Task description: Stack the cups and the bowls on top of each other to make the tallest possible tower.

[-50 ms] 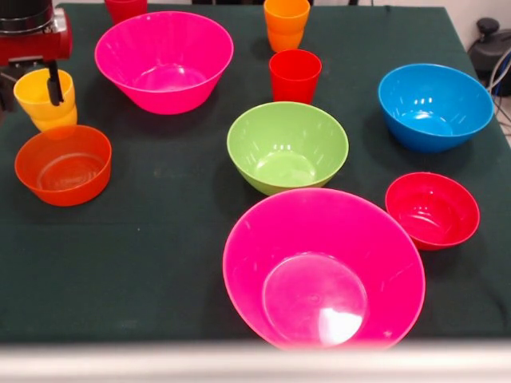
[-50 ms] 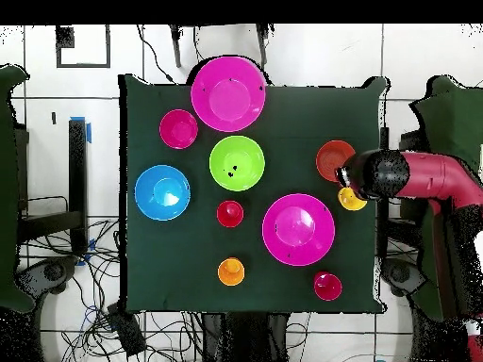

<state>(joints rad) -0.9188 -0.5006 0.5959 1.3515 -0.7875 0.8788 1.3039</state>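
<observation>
Gripper: the black gripper point(image 1: 54, 84) under the red and black arm hangs at 10 o'clock of the front view, one finger in front of the glossy yellow plastic cup point(image 1: 44, 97), open, not clamped on its rim; the cup stands on the surface
Yellow cup: just above and toward 11 o'clock of the small translucent orange plastic bowl point(image 1: 64, 165); overhead, the cup point(image 2: 352, 199) sits at 5 o'clock of that bowl point(image 2: 334, 159)
Orange bowl: upright on the surface, at 9 o'clock of the front view, empty
Green bowl: the medium lime-green plastic bowl point(image 1: 287, 146) stands near the centre, empty, nothing piled on it
Pink bowls: one large hot-pink plastic bowl point(image 1: 164, 60) at 11 o'clock of the front view, the other large hot-pink bowl point(image 1: 323, 267) at 5 o'clock, just beside the green bowl
Blue bowl: the medium blue plastic bowl point(image 1: 435, 106) at 2 o'clock, apart from the rest
Red bowl: the small red plastic bowl point(image 1: 432, 210) at 4 o'clock, near the lower pink bowl
Other cups: a red plastic cup point(image 1: 295, 76) at 12 o'clock of the green bowl; an orange plastic cup point(image 1: 286, 24) behind it; another red cup point(image 1: 125, 9) at the top edge
Surface: dark green cloth point(image 1: 144, 271) covers the whole surface
Room: overhead, pale tiled floor point(image 2: 311, 57) around the surface, loose cables point(image 2: 170, 335) at 6 to 7 o'clock
</observation>
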